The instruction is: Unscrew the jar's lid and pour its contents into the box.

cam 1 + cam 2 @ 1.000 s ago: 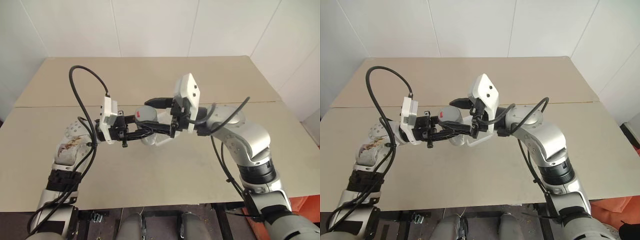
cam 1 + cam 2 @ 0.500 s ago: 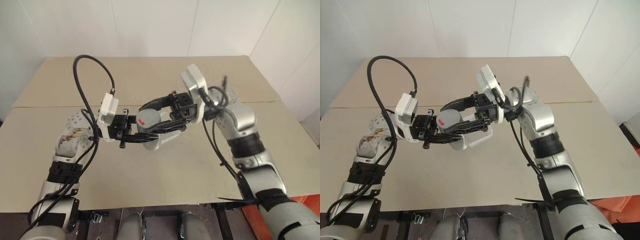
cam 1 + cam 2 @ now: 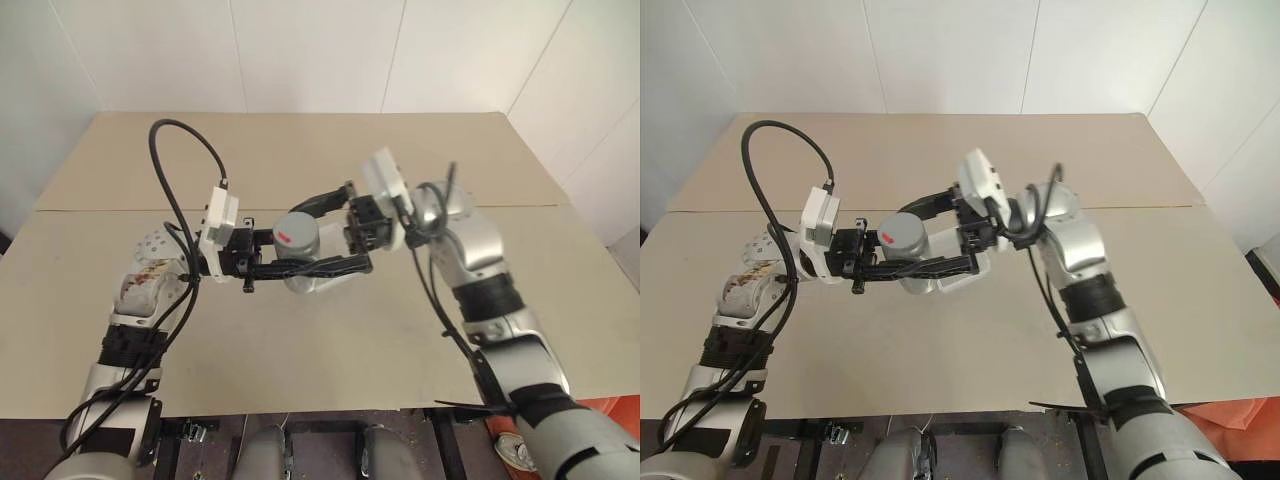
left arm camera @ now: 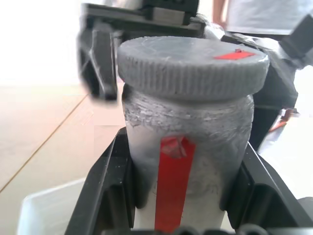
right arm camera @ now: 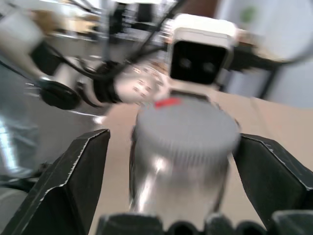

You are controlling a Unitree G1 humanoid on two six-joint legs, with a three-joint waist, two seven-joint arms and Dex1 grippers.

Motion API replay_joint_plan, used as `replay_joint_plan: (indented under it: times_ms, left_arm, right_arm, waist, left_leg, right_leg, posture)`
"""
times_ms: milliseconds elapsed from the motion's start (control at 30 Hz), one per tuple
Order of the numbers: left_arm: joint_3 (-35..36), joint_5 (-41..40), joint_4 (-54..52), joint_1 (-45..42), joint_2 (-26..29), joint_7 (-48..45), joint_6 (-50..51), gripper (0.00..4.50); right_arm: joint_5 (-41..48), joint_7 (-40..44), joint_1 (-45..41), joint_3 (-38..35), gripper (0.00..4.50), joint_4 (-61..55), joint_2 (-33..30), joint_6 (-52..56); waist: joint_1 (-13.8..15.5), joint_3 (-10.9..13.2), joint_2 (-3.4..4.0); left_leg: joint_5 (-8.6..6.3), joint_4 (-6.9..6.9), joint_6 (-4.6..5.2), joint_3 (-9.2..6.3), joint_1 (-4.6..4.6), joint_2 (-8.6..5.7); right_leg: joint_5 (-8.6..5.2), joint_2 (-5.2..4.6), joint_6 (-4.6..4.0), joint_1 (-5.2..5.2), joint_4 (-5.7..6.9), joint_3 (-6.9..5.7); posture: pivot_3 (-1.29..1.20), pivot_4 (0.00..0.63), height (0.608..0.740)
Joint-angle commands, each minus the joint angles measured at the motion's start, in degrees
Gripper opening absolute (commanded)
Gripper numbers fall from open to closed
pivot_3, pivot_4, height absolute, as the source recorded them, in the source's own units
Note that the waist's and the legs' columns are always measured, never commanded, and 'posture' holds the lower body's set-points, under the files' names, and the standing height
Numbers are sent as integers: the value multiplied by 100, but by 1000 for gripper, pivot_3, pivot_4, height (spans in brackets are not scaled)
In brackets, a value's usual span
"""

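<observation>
Both claws meet in the air over the table (image 3: 120,200), and the jar (image 3: 298,246) is between them. On the robot's left side, the left claw (image 3: 318,268) reaches across toward the right and is squeezed tight on the jar. In the left wrist view its two black fingers (image 4: 110,186) press on both sides of the jar's body, low down, with the red stripe (image 4: 172,186) facing the camera between them. The jar stands straight up in that grip and does not touch the table.

Across from it, the right claw (image 3: 334,226) comes in from the robot's right side and points toward the left. Its fingers are spread wide apart. One finger (image 3: 322,196) curves past the far side of the lid (image 3: 296,231), and the other runs along the near side. In the right wrist view there is a gap between each finger (image 5: 80,166) and the lid, so this claw is not holding anything.

Up on top of the jar, the lid is on. It is round and grey, with ridges around its edge and a small red mark (image 4: 234,55) on top.

Under the jar and a bit toward the right arm sits the box (image 3: 962,280). It is a small white tray lying flat on the table, and the claws hide part of it. I cannot see what is inside the jar.

A black cable (image 3: 182,160) loops up from the left arm.
</observation>
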Motion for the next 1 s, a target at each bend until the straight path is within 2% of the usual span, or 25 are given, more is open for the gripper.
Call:
replay_joint_plan:
  times_ms: [33,200,433,600,800,1000]
  left_arm:
    - [109,104,95,-64,-25,156,-244,1921]
    - [14,213,168,-98,-140,233,-363,1921]
    - [-1,238,189,-149,-157,193,-385,1921]
    - [54,222,165,-151,-86,204,-365,1921]
    - [166,172,87,-67,53,189,-328,1921]
    - [213,113,79,-50,181,174,-313,1921]
  right_arm:
    - [133,-873,189,-221,4486,-1127,-28,569]
    - [-53,-2187,359,-65,4486,-2024,218,1307]
    - [-303,-3097,107,173,4486,-1891,617,1793]
    - [-340,-3206,59,81,4486,-1653,552,1806]
    - [-349,-2976,187,-218,4486,-1506,38,1579]
    - [-328,-3099,259,-380,4486,-1309,-321,1539]
  waist:
    - [-45,0,0]
    - [-90,0,0]
    - [-66,0,0]
    - [-67,0,0]
    - [-70,0,0]
    - [-72,0,0]
  left_leg:
    - [0,-3,0,0,1,1]
    - [1,-6,-3,0,5,2]
    - [0,-5,-1,0,2,0]
    - [-1,-5,2,-1,1,0]
    - [-2,-6,3,-1,1,0]
    - [-2,-6,4,-1,1,1]
  right_leg:
    - [0,1,0,-2,1,1]
    - [0,4,-1,-6,7,6]
    - [0,4,0,-3,3,5]
    - [0,4,0,-1,-2,3]
    - [0,4,0,-1,-3,3]
    - [0,4,0,-1,-4,3]
  posture:
    - [0,150,740]
    - [0,150,740]
    - [0,150,740]
    - [0,150,740]
    - [0,150,740]
    - [0,150,740]
